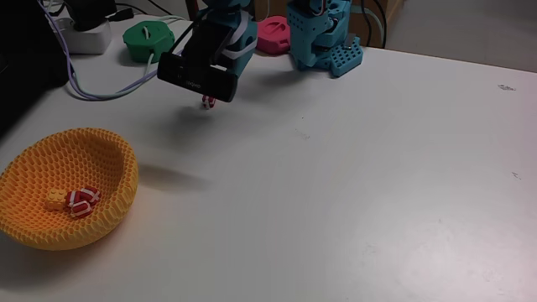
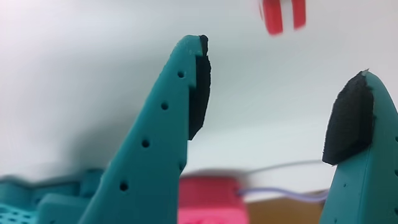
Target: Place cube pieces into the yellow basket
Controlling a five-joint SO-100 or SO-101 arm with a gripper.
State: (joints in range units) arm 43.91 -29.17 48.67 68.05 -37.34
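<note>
The yellow basket (image 1: 101, 159) sits at the lower left of the fixed view. Inside it lie a small yellow bumpy cube (image 1: 56, 200) and three red-and-white striped cubes (image 1: 82, 201). Another striped cube (image 1: 208, 102) rests on the white table, just under the arm's black wrist camera (image 1: 197, 71). In the wrist view my gripper (image 2: 283, 59) is open, with teal fingers (image 2: 155, 155) and black pads. The striped cube (image 2: 282, 15) lies past the fingertips, blurred, and nothing is between them.
A green disc (image 1: 149, 38) and a pink disc (image 1: 273, 33) lie at the table's far edge beside the teal arm base (image 1: 323, 38). White cables (image 1: 92, 84) trail at the far left. The pink disc (image 2: 208, 199) also appears low in the wrist view.
</note>
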